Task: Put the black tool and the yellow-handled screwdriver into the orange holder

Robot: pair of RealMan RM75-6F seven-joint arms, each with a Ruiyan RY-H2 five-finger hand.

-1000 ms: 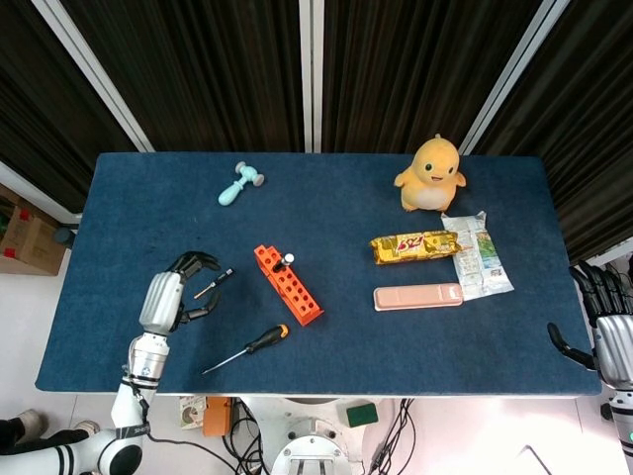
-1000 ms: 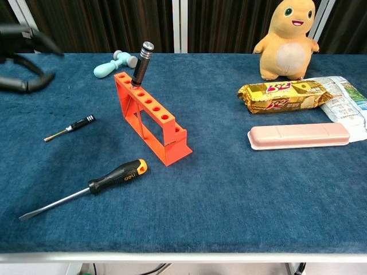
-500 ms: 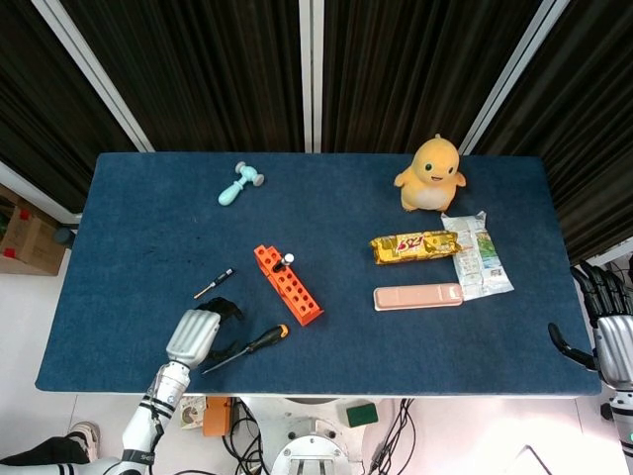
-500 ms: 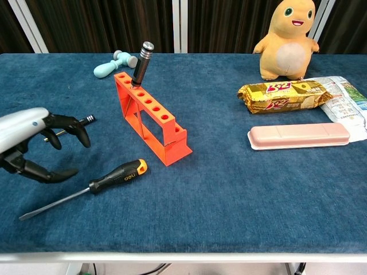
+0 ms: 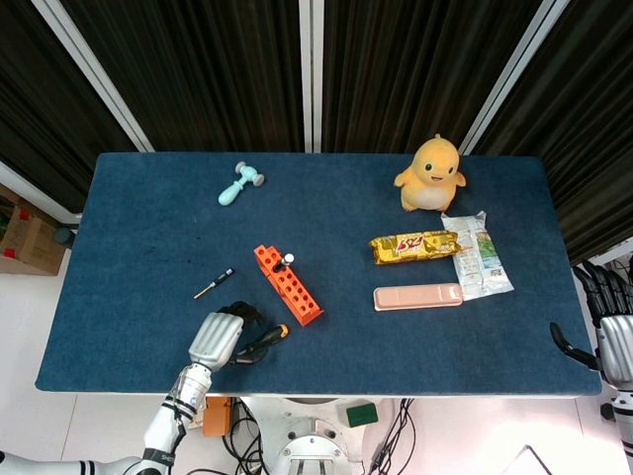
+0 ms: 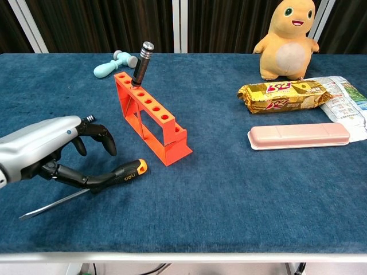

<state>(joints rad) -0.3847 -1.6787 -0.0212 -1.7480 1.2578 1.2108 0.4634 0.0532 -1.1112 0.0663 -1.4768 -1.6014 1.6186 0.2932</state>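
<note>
Your left hand (image 6: 43,150) low over yellow-handled screwdriver (image 6: 123,173) lying on tabletop (image 6: 229,195), fingers (image 6: 102,137) apart, nothing gripped. Small black tool (image 5: 214,284) lies left of orange holder (image 6: 150,118). Your right hand (image 5: 611,332) spread wide off tabletop's right edge.

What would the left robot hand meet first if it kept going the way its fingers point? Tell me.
Probably the screwdriver: the left robot hand is right at its black-and-orange handle, fingers curled toward it. Past that lies the near end of the orange holder. Whether the fingers already touch the handle is unclear.
</note>
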